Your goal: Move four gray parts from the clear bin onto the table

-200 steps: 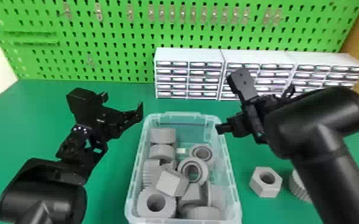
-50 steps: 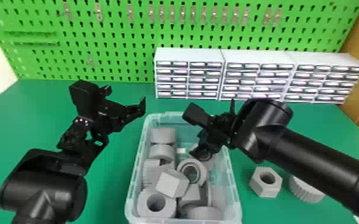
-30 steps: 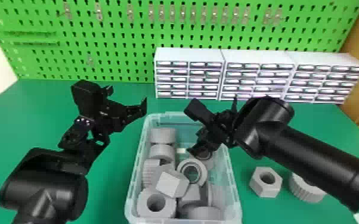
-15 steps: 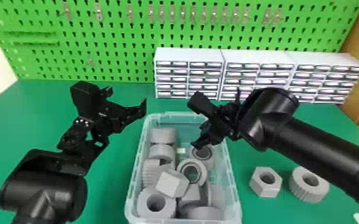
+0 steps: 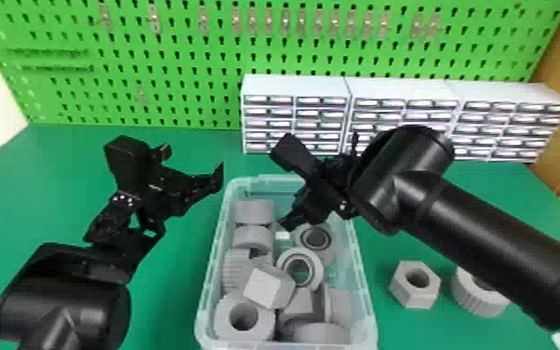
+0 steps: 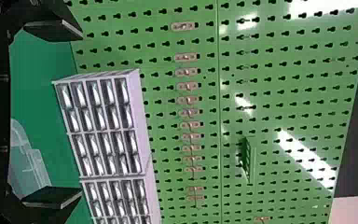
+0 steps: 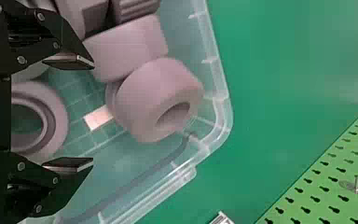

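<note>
My left gripper (image 5: 194, 163) stands open left of the clear bin (image 5: 212, 260), above the table; in the left wrist view the open gripper (image 6: 80, 113) faces the pegboard with nothing held. Over the bin's far half is my right gripper (image 5: 309, 209). In the right wrist view that gripper (image 7: 91, 114) is open and empty, a gray ring (image 7: 58, 119) showing between its fingers and a gray cylinder (image 7: 149, 93) beyond them. Several gray parts fill the bin, including a hex block (image 5: 269, 286). A hex nut (image 5: 415, 285) and a ridged gear (image 5: 476, 298), partly behind my right arm, lie on the table.
White drawer cabinets (image 5: 295, 111) stand behind the bin, against the green pegboard (image 5: 190, 60). Green table surface (image 5: 172, 298) shows between my left arm and the bin. My right forearm crosses above the table's right side.
The right gripper came from the right to the ring in the bin, then rose away from it and shifted left. The left arm stayed nearly still.
</note>
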You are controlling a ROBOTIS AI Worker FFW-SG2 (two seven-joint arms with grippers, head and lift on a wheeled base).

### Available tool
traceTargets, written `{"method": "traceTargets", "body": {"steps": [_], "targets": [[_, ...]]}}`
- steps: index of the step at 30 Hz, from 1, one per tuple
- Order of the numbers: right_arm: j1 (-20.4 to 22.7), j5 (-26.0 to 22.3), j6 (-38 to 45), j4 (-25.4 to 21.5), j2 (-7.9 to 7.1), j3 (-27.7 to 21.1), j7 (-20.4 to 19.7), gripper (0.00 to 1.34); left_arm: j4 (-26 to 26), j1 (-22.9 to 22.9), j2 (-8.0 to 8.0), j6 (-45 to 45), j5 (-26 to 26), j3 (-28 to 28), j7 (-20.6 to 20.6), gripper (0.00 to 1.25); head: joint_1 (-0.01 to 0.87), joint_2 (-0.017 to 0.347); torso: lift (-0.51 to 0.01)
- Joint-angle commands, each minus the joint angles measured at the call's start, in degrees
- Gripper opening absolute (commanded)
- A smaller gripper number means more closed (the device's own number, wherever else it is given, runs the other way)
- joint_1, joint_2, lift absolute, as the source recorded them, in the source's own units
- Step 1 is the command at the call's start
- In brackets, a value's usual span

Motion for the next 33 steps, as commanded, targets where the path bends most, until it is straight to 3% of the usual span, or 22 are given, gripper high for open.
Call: {"method": "traceTargets", "body": {"steps": [1, 12, 33], "targets": [[1.22, -1.65, 2.84, -3.06, 0.41, -0.15, -1.49, 0.82, -0.16, 0.47, 0.02, 0.07, 0.02, 0.29, 0.00, 1.14, 0.678, 0.034, -0.050], [2.81, -4.81, 5.56, -5.78, 0.05, 1.00, -4.65, 0.82, -0.86, 2.05, 0.11, 0.07, 0.02, 1.08, 0.00, 1.14, 0.678, 0.034, -0.050], [5.09, -4.90, 8.29, -7.28, -1.35, 1.79, -5.09, 0.82, -1.74, 3.63, 0.11, 0.50, 0.02, 2.49, 0.00, 1.14, 0.678, 0.034, -0.050]]}}
